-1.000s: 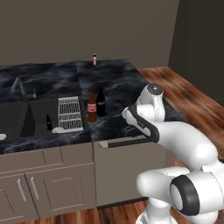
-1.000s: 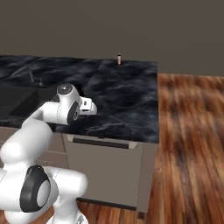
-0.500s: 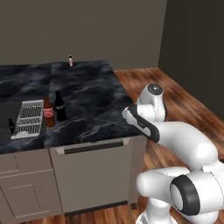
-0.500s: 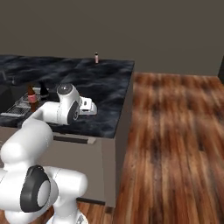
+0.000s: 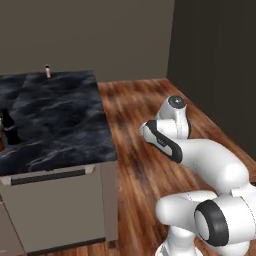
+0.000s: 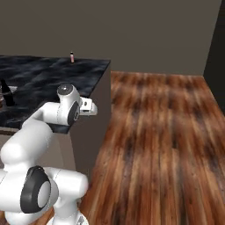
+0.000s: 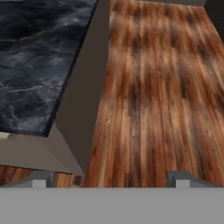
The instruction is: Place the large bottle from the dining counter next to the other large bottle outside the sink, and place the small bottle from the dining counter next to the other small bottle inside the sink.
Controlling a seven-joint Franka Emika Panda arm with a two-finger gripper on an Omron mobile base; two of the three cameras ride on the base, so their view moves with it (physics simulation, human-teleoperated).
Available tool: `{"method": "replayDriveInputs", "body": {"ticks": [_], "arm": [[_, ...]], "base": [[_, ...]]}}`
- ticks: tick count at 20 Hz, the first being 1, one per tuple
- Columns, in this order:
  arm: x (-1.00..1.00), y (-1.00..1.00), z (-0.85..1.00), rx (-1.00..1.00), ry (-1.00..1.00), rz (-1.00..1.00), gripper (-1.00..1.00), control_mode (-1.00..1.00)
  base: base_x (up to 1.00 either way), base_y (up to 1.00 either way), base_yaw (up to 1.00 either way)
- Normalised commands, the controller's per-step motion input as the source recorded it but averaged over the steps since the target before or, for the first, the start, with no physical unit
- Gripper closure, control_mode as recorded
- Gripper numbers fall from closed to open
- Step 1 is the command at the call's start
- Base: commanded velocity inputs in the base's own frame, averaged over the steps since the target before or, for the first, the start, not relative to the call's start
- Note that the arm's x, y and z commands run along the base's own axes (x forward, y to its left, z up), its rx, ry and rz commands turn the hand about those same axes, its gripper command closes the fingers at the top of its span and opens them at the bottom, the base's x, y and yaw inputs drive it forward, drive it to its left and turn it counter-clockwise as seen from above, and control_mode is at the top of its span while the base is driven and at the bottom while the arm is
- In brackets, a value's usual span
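1. Gripper (image 7: 112,177) jaws stand spread wide with nothing between them; in the hand view its two finger tips rise at the bottom, well apart, over bare plank floor, and the gripper hangs off the end of the worktop, not above it.
2. Wooden floor (image 6: 167,145) of reddish-brown planks takes up the room to the right of the worktop in both base views and most of the hand view.
3. Black, white-veined marble worktop (image 5: 55,120) sits on a taupe base; its right end is cut square, with a taupe side panel dropping to the floor.
4. White arm (image 5: 200,155) is folded in front of the base, level with the worktop's right end and to the right of it in the left base view.
5. Tall dark bottle (image 5: 10,131) with a narrow neck stands upright near the left edge of the left base view, on the worktop. A sliver of something brownish shows just left of it at the frame edge; I cannot tell what it is.
6. Small pink bottle (image 5: 48,71) with a dark cap stands upright at the far back edge of the worktop, close to the wall, well apart from the dark bottle and from the gripper.
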Motion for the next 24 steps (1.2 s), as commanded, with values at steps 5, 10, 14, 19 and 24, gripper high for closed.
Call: {"method": "replayDriveInputs", "body": {"ticks": [5, 10, 14, 19, 24], "arm": [[0.00, 0.00, 0.00, 0.00, 0.00, 0.00, -1.00, 1.00], [0.00, 0.00, 0.00, 0.00, 0.00, 0.00, -1.00, 1.00], [0.00, 0.00, 0.00, 0.00, 0.00, 0.00, -1.00, 1.00], [0.00, 0.00, 0.00, 0.00, 0.00, 0.00, -1.00, 1.00], [0.00, 0.00, 0.00, 0.00, 0.00, 0.00, -1.00, 1.00]], "base": [[0.01, -0.97, -0.01], [0.49, -0.80, -0.08], [0.91, -0.67, -0.14], [0.99, -0.58, -0.14], [1.00, -0.31, -0.10]]}}
